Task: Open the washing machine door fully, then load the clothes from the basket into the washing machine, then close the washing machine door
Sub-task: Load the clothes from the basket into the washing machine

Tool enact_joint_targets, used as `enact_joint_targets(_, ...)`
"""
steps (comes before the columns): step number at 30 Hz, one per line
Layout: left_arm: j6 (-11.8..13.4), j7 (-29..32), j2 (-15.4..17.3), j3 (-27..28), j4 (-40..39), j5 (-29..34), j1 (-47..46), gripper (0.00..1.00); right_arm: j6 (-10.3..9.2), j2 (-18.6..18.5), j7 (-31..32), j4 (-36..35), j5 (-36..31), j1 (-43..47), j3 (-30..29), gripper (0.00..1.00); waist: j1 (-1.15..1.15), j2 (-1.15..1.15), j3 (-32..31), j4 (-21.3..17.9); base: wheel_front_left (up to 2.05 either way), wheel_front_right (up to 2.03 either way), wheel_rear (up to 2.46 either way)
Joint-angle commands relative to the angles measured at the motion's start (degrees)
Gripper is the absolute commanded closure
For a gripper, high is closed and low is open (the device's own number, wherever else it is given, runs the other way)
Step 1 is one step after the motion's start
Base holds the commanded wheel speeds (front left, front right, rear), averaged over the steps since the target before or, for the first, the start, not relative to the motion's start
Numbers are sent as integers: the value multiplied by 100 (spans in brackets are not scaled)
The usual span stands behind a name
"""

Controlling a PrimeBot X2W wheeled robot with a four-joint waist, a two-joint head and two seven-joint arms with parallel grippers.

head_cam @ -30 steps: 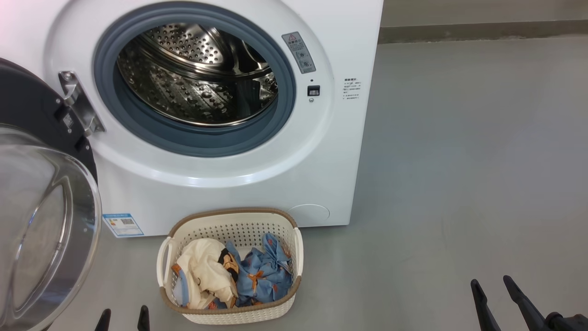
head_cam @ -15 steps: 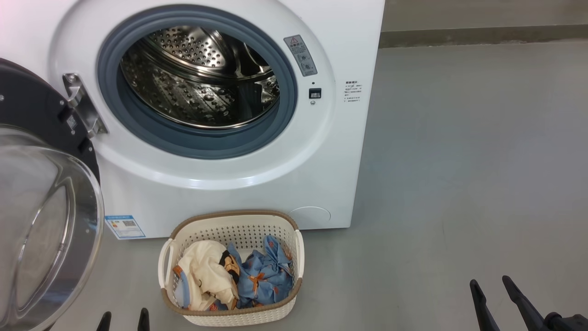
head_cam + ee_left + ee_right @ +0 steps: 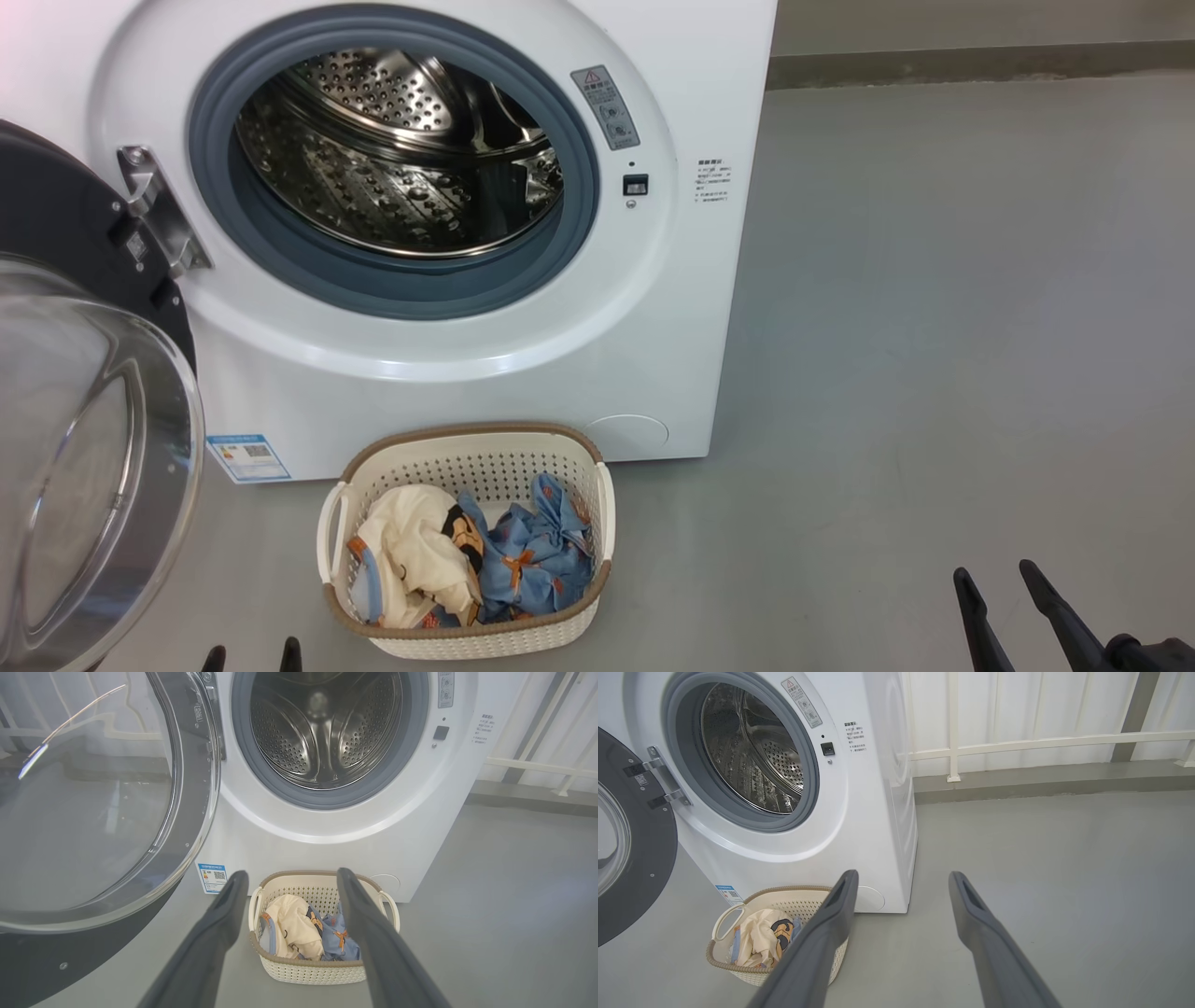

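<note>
While the washing machine door (image 3: pixel 89 411) stands swung wide, left pincer (image 3: pixel 292 872) and right pincer (image 3: pixel 903 873) gape empty, clothes (image 3: pixel 476 555) heaped in the basket (image 3: pixel 485 467).

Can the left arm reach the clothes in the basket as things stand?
Probably yes: the clothes lie uncovered in the basket, straight ahead of the left gripper, jaws open; the door stands aside.

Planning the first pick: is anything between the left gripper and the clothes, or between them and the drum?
Nothing visible. The open left gripper faces the clothes, uncovered in the basket; the washing machine door hangs aside, clear of the drum.
</note>
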Motion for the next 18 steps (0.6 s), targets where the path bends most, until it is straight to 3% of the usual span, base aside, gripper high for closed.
enact_joint_targets(1, -7, -60, 16, 198, -92, -30, -136, 0, 9, -104, -68, -121, 45, -88, 147, 0, 0, 0, 5, -5, 0, 0, 0)
enact_joint_targets(7, -35, -60, 16, 220, -23, -40, -150, 0, 9, -113, -68, -111, 55, -97, 164, 0, 0, 0, 35, -19, 41, -41, 0)
enact_joint_targets(18, -33, -60, 16, 280, 23, -59, -202, 0, 9, -142, -68, -106, 70, -125, 166, 0, 0, 0, 115, -50, 104, -104, 0)
